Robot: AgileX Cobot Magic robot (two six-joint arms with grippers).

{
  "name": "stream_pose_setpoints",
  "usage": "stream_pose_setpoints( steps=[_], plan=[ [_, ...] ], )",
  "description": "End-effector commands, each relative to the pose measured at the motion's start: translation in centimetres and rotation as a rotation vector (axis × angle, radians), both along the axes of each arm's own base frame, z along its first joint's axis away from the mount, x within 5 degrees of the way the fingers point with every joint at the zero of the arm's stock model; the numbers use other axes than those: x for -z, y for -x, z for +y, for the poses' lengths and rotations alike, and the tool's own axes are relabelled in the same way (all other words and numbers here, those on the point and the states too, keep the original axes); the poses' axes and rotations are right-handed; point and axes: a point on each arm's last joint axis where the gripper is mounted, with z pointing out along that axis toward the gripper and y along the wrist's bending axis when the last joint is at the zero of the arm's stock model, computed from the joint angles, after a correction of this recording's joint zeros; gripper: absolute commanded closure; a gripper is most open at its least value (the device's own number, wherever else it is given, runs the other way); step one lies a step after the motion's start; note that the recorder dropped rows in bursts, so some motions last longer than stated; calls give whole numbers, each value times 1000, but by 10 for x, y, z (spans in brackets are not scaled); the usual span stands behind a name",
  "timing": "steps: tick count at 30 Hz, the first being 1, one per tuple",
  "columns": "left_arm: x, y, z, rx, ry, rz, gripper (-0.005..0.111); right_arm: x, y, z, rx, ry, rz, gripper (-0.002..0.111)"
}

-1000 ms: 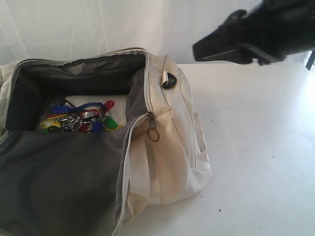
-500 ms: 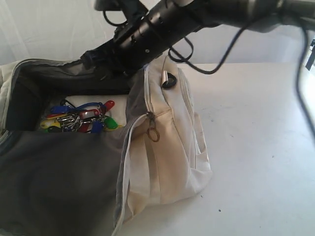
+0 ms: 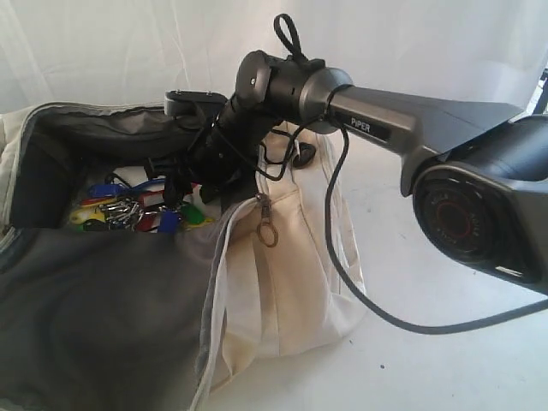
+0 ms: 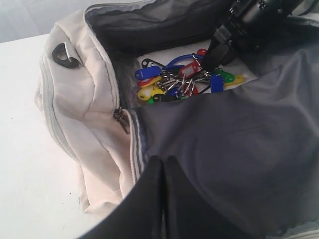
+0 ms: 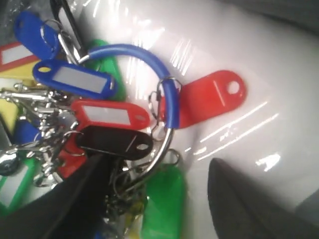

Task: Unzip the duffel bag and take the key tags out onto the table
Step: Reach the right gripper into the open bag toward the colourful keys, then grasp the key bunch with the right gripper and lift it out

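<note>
reaching past the duffel bag [image 3: 291, 282] rim, right end effector [image 5: 157, 162] apart over the key tags [image 5: 112, 115].

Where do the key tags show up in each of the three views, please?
Exterior view: key tags left of centre, inside the open duffel bag.
Left wrist view: upper middle of the picture, in the bag's opening.
Right wrist view: filling the picture's left and centre.
Shared landmark: the blue loop through the tags.
</note>
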Motion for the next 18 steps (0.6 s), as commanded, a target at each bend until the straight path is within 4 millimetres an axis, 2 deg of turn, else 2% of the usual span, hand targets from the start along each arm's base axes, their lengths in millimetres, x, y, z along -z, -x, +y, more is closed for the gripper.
stream_pose_setpoints(
  steps=[1,5,9,14,17,18],
  plan=[
    [2,0,-1,1,20,1,107,9,-2,8,41,-98,49,51],
    [2,0,-1,1,20,1,107,13,-3,17,34,-216,75,51],
    [2,0,-1,1,20,1,107,25,-5,19,40,-219,96,51],
    [2,0,-1,2,20,3,107,29,-9,21,96,-264,99,53],
    [2,0,-1,2,20,3,107,28,-11,21,114,-273,77,73],
    [2,0,-1,2,20,3,107,28,-11,21,114,-273,78,86]
  ],
)
